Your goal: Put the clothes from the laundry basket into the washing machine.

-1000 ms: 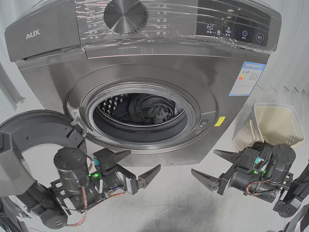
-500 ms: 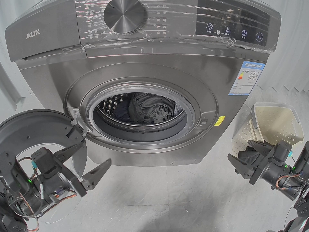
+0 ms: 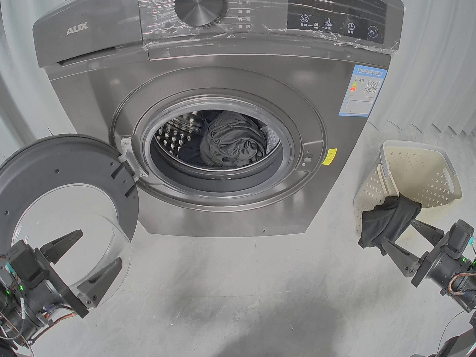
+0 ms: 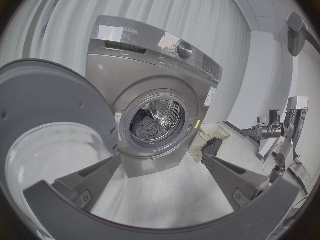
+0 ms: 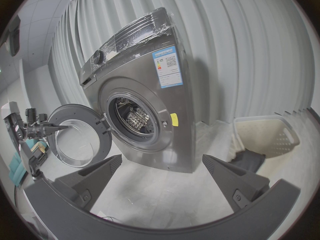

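The dark crumpled garment (image 3: 390, 219), draped down over the cream perforated plastic laundry basket's (image 3: 426, 174) rim, lies just ahead of the right end effector (image 3: 396, 231), spread wide and empty.

We see a pale pleated curtain (image 3: 436, 75) across the back of the room, a smooth grey floor (image 3: 238, 293), and ceiling tiles (image 4: 263, 4) above.
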### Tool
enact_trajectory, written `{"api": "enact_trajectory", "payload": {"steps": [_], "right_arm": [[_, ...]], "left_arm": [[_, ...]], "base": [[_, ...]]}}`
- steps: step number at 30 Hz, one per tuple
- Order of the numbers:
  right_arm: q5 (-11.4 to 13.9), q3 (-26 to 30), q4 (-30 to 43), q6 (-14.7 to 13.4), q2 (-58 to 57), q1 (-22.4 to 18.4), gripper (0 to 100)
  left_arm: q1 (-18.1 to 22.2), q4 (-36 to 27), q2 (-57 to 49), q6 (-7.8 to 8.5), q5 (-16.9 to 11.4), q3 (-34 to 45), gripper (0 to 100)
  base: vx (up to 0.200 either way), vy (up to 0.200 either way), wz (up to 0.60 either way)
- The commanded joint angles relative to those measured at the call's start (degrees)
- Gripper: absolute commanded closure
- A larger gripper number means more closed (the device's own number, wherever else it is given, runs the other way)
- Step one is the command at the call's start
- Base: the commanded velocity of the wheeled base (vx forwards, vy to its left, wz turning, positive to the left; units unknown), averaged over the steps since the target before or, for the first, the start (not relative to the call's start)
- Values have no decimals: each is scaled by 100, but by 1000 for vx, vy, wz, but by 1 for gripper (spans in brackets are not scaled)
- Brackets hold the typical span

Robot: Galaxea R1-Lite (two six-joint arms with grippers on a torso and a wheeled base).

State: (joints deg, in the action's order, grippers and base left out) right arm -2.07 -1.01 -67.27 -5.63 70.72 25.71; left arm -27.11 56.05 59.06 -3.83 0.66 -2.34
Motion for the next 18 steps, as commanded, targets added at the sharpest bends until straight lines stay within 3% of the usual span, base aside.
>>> {"api": "enact_trajectory", "payload": {"steps": [1, 4, 9, 13, 16, 17, 18], "right_arm": [[-223, 101, 566, -8, -972, -119, 0], [-311, 101, 856, -8, -1315, -216, 0], [-329, 101, 1506, -8, -2088, -602, 0], [-294, 101, 2763, 45, -3407, -1270, 0], [-259, 101, 3422, 71, -4066, -1534, 0], [-250, 101, 4055, 133, -4655, -1657, 0], [-250, 101, 4160, 150, -4760, -1675, 0]], "left_arm": [[206, -613, -1143, 102, -4, -12, 0], [259, -1009, -1565, 93, -4, -12, 0], [382, -1817, -2452, 93, -4, -74, 0], [523, -2793, -3340, 93, 4, -100, 0], [751, -3250, -3683, 102, 22, -118, 0], [901, -3557, -3964, 102, 13, -135, 0], [918, -3610, -4008, 102, 13, -144, 0]], "base": [[-200, 0, 0], [-200, 0, 0], [0, 0, 0], [0, 0, 0], [0, -200, 0], [-200, -200, 0], [-200, -200, 0]]}}
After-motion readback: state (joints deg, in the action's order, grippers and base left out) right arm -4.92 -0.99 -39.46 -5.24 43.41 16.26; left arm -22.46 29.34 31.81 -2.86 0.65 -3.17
